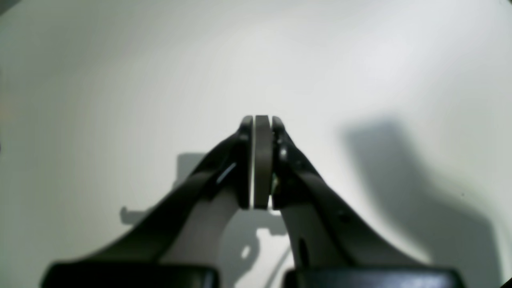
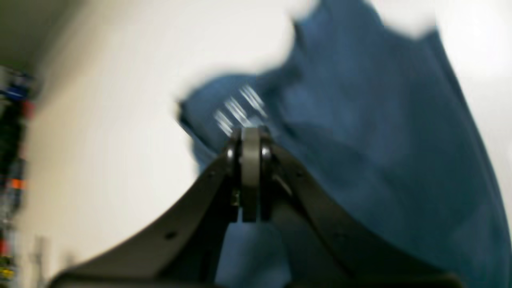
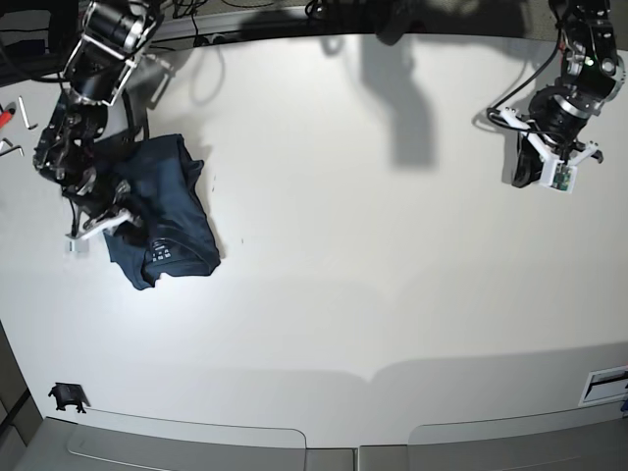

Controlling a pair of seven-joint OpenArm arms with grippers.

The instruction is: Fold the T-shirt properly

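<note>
The dark navy T-shirt lies folded in a rough bundle at the table's left side, its printed neck label facing up. The right wrist view shows the T-shirt blurred, filling the right half beyond the fingers. My right gripper sits at the bundle's left edge. Seen from the wrist, the right gripper is shut, pads pressed together, and no cloth shows between them. My left gripper hangs far off at the table's right. The left gripper is shut over bare white table, holding nothing.
The white table spreads between the two arms. Small tools with a red handle lie at the left edge. A little black object sits near the front left corner, and a white sticker at the front right.
</note>
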